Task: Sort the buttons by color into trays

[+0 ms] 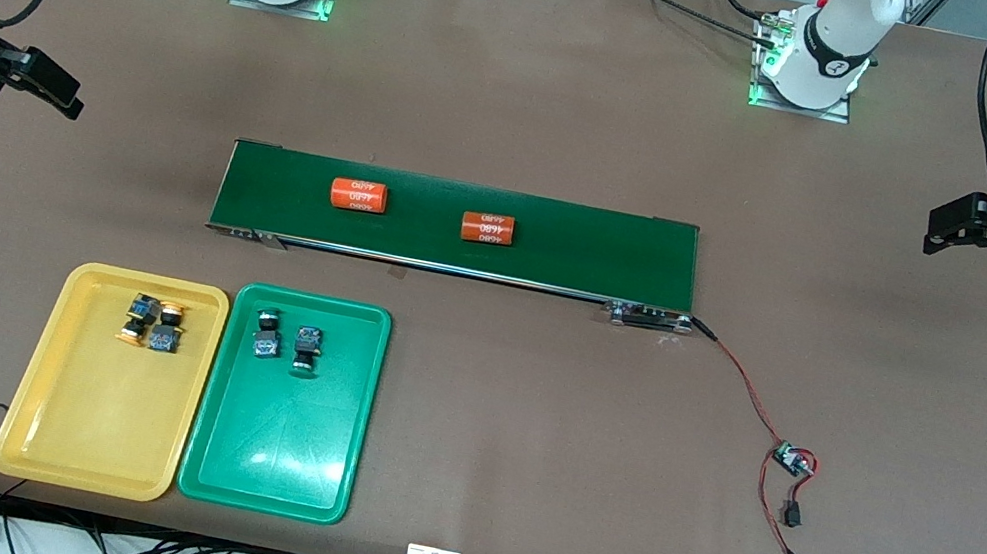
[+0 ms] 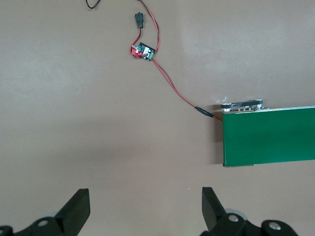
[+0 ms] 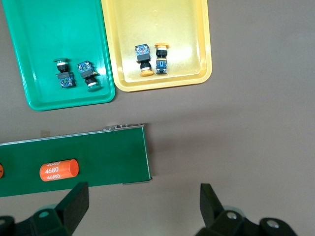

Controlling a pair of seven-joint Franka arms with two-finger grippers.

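Two yellow-capped buttons lie side by side in the yellow tray. Two green-capped buttons lie in the green tray. The trays stand side by side, nearer the front camera than the belt. In the right wrist view, the yellow tray holds its pair and the green tray holds its pair. My right gripper hangs open and empty over bare table at the right arm's end. My left gripper hangs open and empty over bare table at the left arm's end.
A long dark-green conveyor belt lies across the middle with two orange numbered cylinders on it. A red wire runs from the belt's end to a small circuit board on the table.
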